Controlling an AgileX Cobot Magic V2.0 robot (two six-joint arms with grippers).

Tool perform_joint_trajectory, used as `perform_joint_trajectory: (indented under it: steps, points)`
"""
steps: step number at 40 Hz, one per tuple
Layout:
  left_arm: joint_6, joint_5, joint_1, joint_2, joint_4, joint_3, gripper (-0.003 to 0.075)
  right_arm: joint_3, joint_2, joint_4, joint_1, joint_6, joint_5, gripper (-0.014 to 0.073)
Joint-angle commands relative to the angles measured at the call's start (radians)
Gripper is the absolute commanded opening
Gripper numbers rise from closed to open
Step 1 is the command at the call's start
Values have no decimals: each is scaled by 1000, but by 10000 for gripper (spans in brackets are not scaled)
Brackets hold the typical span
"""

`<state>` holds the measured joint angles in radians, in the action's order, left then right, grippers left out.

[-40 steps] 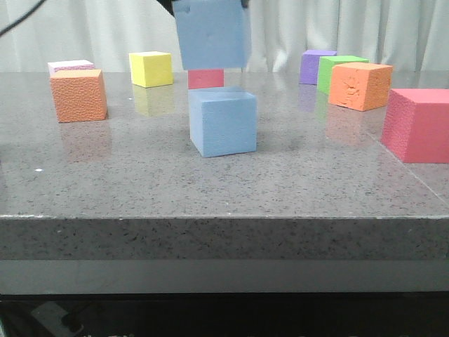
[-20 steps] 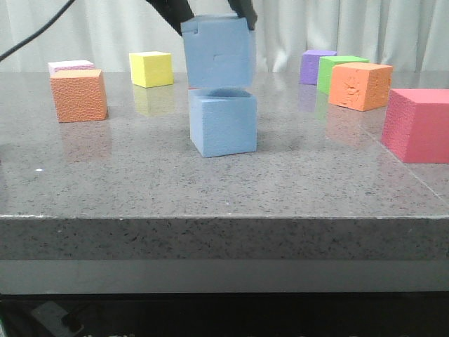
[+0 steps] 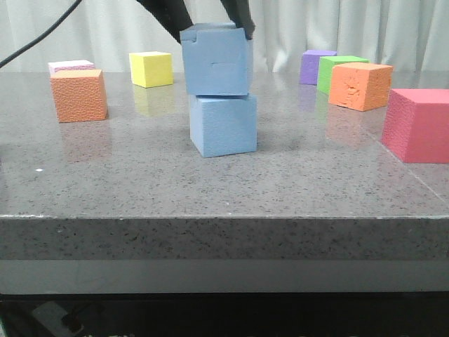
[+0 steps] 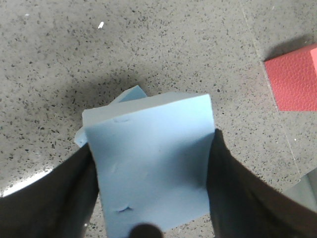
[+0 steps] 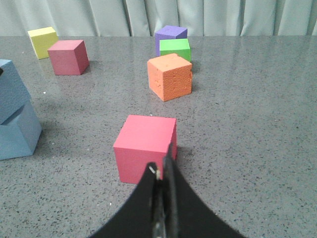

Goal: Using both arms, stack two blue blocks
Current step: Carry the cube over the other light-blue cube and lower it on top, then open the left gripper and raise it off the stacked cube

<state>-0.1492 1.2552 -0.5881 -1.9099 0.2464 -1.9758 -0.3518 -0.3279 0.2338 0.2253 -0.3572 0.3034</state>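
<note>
Two light-blue blocks stand one on the other at the table's middle. The upper block, with a notched corner and a dent on its face, rests on the plain lower block, turned slightly against it. My left gripper is shut on the upper block, its dark fingers against both sides; a corner of the lower block peeks out beneath. My right gripper is shut and empty, off to the right near a pink cube. Both blue blocks show at the edge of the right wrist view.
An orange cube, a pale pink one and a yellow one sit at the back left. Purple, green and orange cubes sit back right; a large pink cube is at the right edge.
My left gripper has lowered the notched blue block from above until it rests on the plain blue block. The red cube behind is now hidden.
</note>
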Motion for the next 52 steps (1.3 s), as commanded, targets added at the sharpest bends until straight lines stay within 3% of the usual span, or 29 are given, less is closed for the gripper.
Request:
perform_joint_trajectory:
  steps: [1, 15, 46, 52]
  points:
    - [-5, 31, -5, 48, 19, -31, 402, -26, -7, 21, -4, 9, -83, -67]
    - [-1, 31, -5, 40, 27, -31, 581, -26, -7, 21, -4, 9, -83, -67]
    - [-7, 31, -5, 41, 22, -139, 580, -26, -7, 21, -4, 9, -83, -67]
    - [-7, 31, -5, 43, 10, -159, 520, -26, -7, 21, -4, 9, -83, -67]
